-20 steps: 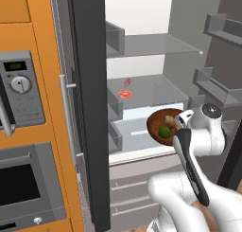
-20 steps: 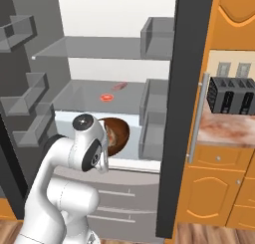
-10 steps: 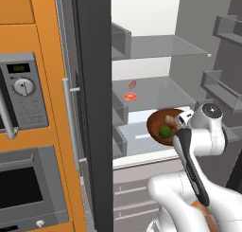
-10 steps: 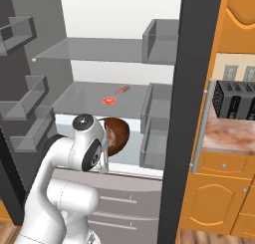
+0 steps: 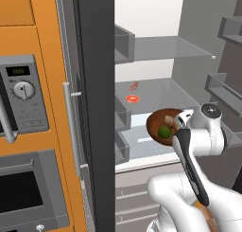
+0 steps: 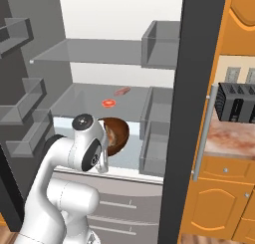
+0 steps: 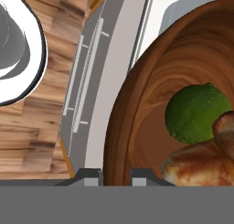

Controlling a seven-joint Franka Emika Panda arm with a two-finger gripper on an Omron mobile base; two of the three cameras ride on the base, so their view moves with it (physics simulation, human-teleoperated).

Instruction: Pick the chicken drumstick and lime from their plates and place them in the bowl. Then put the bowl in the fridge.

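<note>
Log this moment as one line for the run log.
phase: carrying bowl to fridge | gripper: shut on bowl rim | contents: lime, chicken drumstick | fridge door: open | bowl: above shelf front, not set down

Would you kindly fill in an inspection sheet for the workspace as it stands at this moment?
Surface: grey fridge shelf inside the open fridge.
Job's things: bowl held up in front of the shelf; lime and chicken drumstick lie in it, touching.
Clutter: two small red items on the shelf.
Grippers: gripper shut on the bowl's rim.
Cables: nothing seen.
Surroundings: wall oven left of the fridge; toaster on the counter to the right.
</note>
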